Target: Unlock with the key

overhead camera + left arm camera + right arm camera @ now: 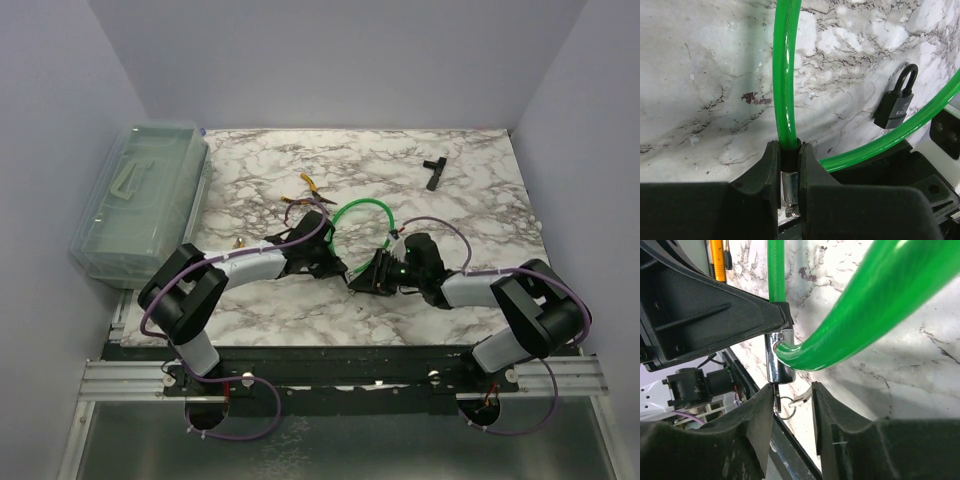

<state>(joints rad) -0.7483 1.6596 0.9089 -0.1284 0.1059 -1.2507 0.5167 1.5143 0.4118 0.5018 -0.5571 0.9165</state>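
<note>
**Right gripper parted about the key at the cable lock's barrel**

The right gripper (792,390) stands partly open and holds nothing. The tiny, thin silvery metal key (776,396) sits in the gap, close against the finger at the view's left; whether they touch cannot be told. The key's long axis runs in line with the silvery metal lock barrel (777,360). Its far end points away from the wrist and meets the barrel's near end, and a small wire ring (785,409) hangs at its rear.

The left gripper (788,147) is clamped on the black collar at one end of the green plastic-sheathed cable lock (785,65), whose loop arches toward the far side.

The two grippers meet mid-width, toward the near edge of the white marble-patterned table (470,200).
- **Near the cable:** a black padlock (897,102) lies flat just beyond it, and yellow-handled pliers (310,185) lie just past the loop.
- **Far and right:** open marble extends to a black T-shaped tool (433,170).
- **Edges:** a clear plastic lidded box (140,200) lines the left edge, and pale walls bound three sides.
</note>
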